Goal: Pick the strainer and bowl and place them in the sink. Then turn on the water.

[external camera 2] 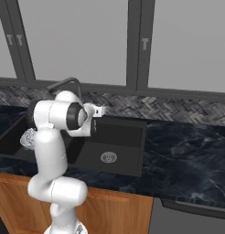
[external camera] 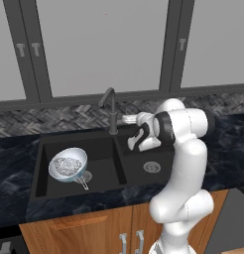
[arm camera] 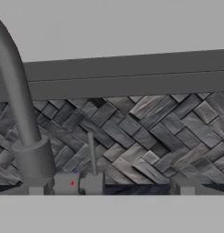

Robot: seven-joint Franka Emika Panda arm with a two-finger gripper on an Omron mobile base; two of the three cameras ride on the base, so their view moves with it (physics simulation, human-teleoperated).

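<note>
I see bowl (external camera: pixel 68 164) with strainer (external camera: pixel 67 166) in sink's (external camera: pixel 42 171) left basin; gripper (arm camera: pixel 110 187) fingers apart, seemingly near faucet (external camera: pixel 112 109) lever

The sink's (external camera: pixel 44 149) left basin is taken up by the bowl (external camera: pixel 68 164) holding the strainer (external camera: pixel 67 166); the right basin lies bare. At the rear edge, the faucet (external camera: pixel 112 111) stands just beside the open hand (external camera: pixel 128 120).

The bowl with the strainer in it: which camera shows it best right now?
The left base view: the bowl sits unobstructed in the sink's left basin, the strainer inside it. In the right base view the arm hides most of it.
</note>
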